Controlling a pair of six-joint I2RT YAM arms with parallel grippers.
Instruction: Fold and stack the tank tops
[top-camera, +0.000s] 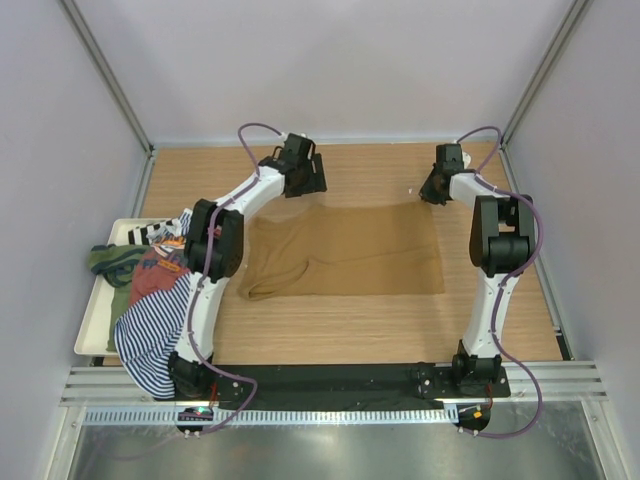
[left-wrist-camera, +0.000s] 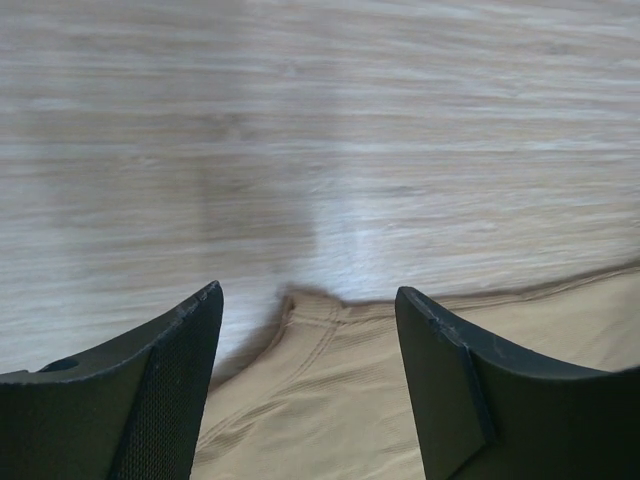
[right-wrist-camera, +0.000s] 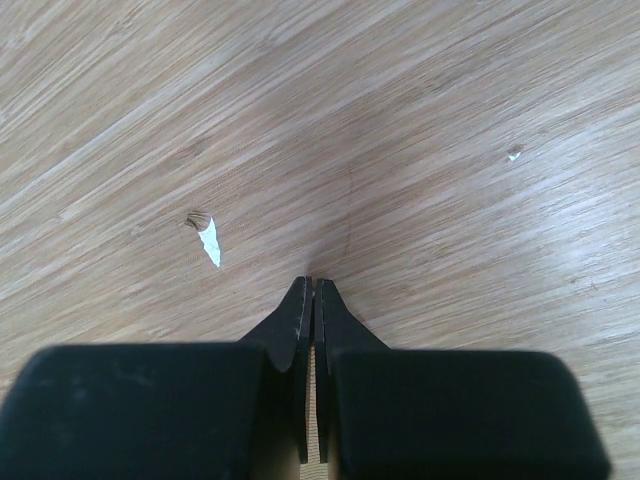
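A tan-brown tank top (top-camera: 345, 250) lies spread flat in the middle of the wooden table. My left gripper (top-camera: 305, 187) hovers open over its far left corner; in the left wrist view the hemmed corner of the tan top (left-wrist-camera: 330, 400) lies between the two fingers of the left gripper (left-wrist-camera: 308, 290), untouched. My right gripper (top-camera: 432, 195) is at the far right corner. In the right wrist view the right gripper (right-wrist-camera: 313, 282) is shut, with a thin strip of bare wood showing between its fingers.
A white tray (top-camera: 92, 330) at the left holds a heap of tops: olive green (top-camera: 112, 260), rust-red (top-camera: 155, 277) and navy-white striped (top-camera: 150, 340), the striped one hanging over the tray's near edge. A small white scrap (right-wrist-camera: 210, 243) lies on the wood.
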